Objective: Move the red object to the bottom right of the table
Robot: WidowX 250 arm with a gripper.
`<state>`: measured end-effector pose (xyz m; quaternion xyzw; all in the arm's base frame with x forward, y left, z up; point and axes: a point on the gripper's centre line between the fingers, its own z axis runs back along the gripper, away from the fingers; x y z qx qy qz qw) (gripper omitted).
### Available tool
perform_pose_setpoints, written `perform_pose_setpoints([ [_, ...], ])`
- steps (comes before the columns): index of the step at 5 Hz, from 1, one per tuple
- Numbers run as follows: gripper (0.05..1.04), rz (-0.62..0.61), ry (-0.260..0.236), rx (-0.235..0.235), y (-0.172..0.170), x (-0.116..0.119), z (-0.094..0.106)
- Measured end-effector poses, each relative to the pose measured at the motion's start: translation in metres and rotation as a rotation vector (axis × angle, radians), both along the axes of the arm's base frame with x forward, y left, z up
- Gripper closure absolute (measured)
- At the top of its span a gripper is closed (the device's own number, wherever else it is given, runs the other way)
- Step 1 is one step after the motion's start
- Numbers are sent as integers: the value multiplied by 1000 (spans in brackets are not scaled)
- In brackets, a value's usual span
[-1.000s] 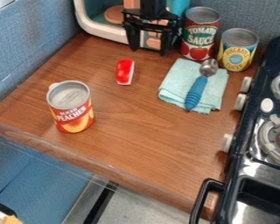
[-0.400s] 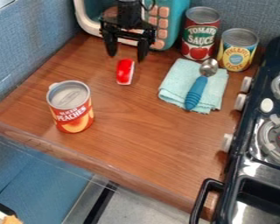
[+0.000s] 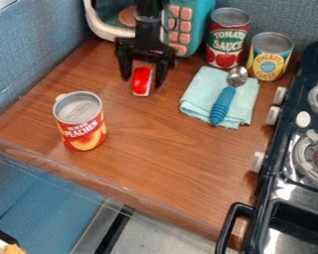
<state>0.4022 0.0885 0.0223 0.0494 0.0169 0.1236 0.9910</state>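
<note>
Two spread fingers of the wide pincer [image 3: 144,78] stand either side of the red object [image 3: 141,81] on the worktop [image 3: 155,163], with the folded cloth [image 3: 198,95] and its blue-handled spoon [image 3: 222,105] to the right, and the peach can [image 3: 81,121] nearer the front-left edge.

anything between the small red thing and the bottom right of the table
Nothing visible blocks the straight way from the red thing across the table; the cloth lies right of it, the orange can left.
</note>
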Motion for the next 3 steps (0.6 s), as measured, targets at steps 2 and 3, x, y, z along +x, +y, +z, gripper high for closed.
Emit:
perform_pose_setpoints([
  [2, 401, 2, 6, -15, -2, 2, -1],
  [3, 496, -17, -15, -45, -12, 2, 8],
])
